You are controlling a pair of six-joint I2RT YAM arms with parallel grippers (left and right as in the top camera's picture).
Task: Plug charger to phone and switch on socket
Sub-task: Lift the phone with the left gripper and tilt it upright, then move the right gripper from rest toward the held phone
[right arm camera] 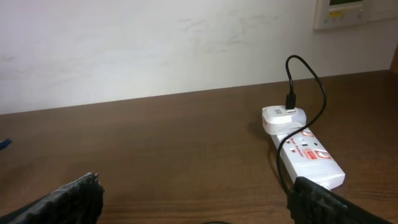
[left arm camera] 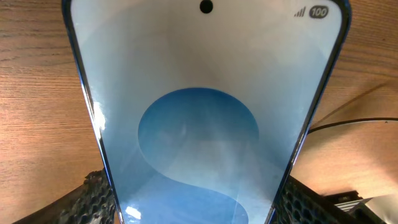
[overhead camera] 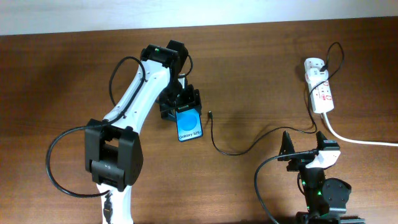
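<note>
The phone [overhead camera: 189,126] is held above the wood table with its blue screen up, and it fills the left wrist view [left arm camera: 199,124]. My left gripper [overhead camera: 181,104] is shut on the phone's far end, a finger on each long edge. The charger cable [overhead camera: 249,147] runs from the white adapter on the socket [overhead camera: 319,91] across the table. Its tiny plug tip [overhead camera: 210,114] lies free just right of the phone. My right gripper [overhead camera: 306,149] is open and empty near the front edge. The socket also shows in the right wrist view [right arm camera: 308,152].
The socket's thick white cord [overhead camera: 357,139] trails off to the right edge. A pale wall [right arm camera: 155,43] rises behind the table's far edge. The left arm [overhead camera: 134,99] reaches over the table's left middle.
</note>
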